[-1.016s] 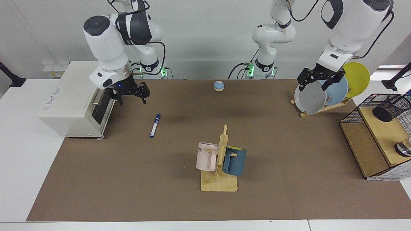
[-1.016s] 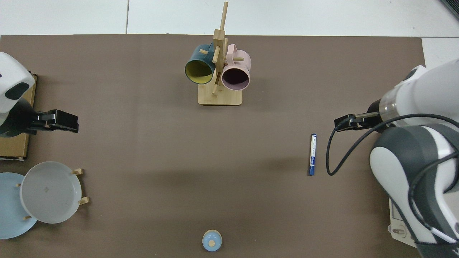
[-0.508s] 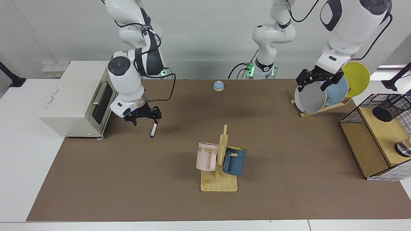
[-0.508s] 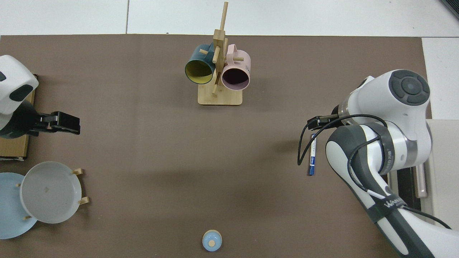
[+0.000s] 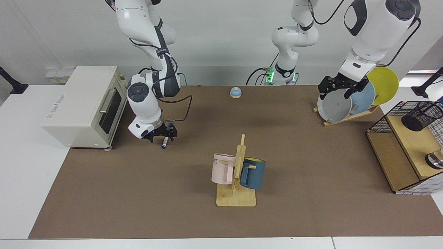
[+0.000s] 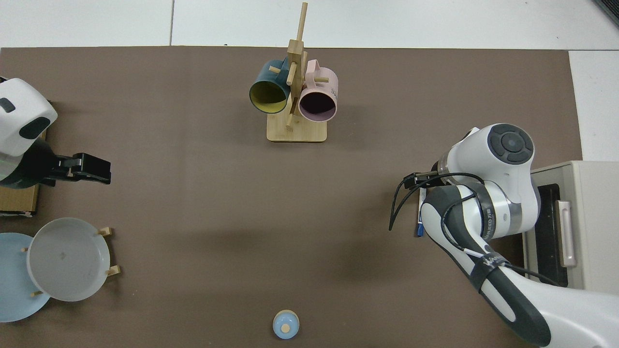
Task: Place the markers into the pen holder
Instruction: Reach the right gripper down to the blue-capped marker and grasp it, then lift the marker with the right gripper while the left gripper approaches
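- Right gripper (image 5: pixel 161 136) is coming down a little above the mat, directly over the marker (image 5: pixel 165 142), just in front of the toaster oven (image 5: pixel 83 105).
- Its fingers are wide open above the barrel, not yet around it.
- Marker lies flat on the brown mat (image 5: pixel 294 166). Its long axis runs roughly toward and away from the robots, and only its near blue end shows below the gripper.
- In the top view the arm hides most of the marker (image 6: pixel 420 232).
- Pen holder (image 5: pixel 421 116) sits tilted inside the wire basket (image 5: pixel 380 121) at the far side of the table, well apart from the marker.
- Left gripper (image 5: pixel 342 85) waits by the plate rack (image 5: pixel 346 116), fingers apart and empty; it is the arm nearer the holder.
- Judgement: the grasp is across the barrel, then a long carry across the table.
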`<move>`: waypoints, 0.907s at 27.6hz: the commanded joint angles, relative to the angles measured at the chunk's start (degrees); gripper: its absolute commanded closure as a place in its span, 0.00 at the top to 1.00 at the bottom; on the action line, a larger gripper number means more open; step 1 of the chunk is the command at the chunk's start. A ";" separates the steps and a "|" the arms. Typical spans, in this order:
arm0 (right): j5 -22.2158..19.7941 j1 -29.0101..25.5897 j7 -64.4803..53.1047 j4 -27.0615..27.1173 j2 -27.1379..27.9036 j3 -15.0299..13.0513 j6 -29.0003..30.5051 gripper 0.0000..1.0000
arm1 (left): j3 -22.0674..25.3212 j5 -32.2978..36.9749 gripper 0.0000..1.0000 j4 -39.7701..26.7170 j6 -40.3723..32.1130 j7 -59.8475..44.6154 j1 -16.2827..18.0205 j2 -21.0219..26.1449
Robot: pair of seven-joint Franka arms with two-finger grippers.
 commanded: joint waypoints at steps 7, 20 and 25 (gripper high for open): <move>0.90 0.75 3.94 -2.00 2.53 -0.08 6.12 0.86 | -0.49 0.23 1.00 -2.22 0.65 0.64 0.68 -1.43; 0.90 0.84 4.21 -2.00 2.62 -0.17 5.33 0.45 | -0.49 0.23 1.00 -2.22 0.65 0.64 0.68 -1.43; -0.15 0.75 3.86 -1.82 2.62 -0.17 5.25 0.02 | -0.49 0.23 1.00 -2.22 0.65 0.64 0.68 -1.43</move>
